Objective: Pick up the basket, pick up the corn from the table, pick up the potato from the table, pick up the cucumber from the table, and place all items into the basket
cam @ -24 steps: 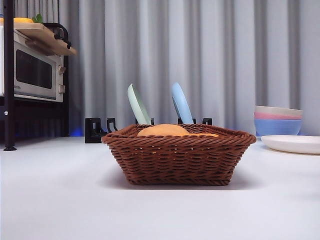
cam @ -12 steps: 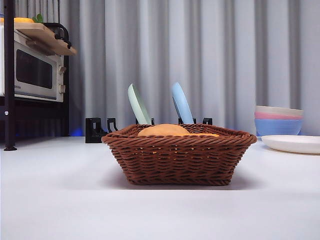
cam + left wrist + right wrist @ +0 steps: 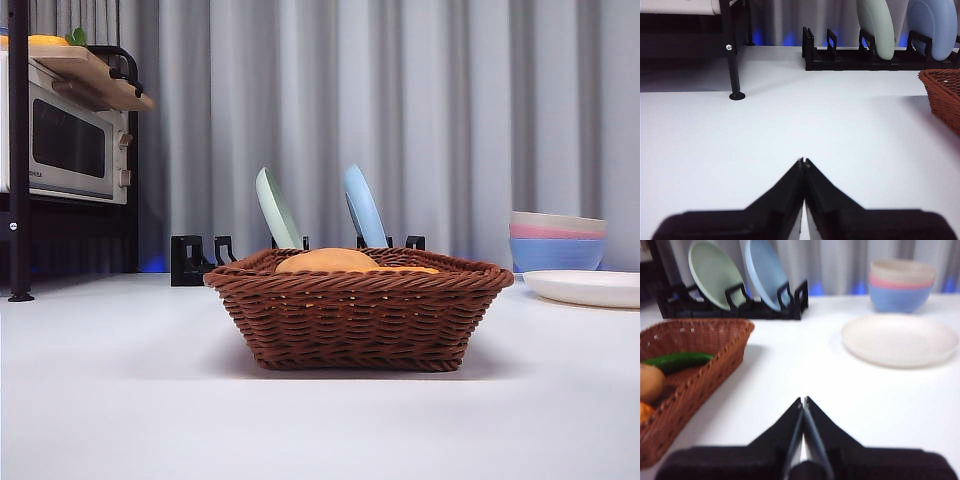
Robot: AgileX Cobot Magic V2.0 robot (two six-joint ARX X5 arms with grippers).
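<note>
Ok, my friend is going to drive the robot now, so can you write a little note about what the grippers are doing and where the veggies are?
Left gripper: shut, holding nothing, over bare table beside the basket.
Right gripper: shut, holding nothing, on the basket's other side.
Basket stands on the table. Inside it: cucumber, potato, and an orange bit at the picture's edge, probably the corn.
Done: all three vegetables appear to be in the basket.
Left: nothing obvious; just confirm the corn.

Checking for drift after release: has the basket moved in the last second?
No. In the front view the basket sits in the same spot under the green plate and blue plate in the rack behind it.
</note>
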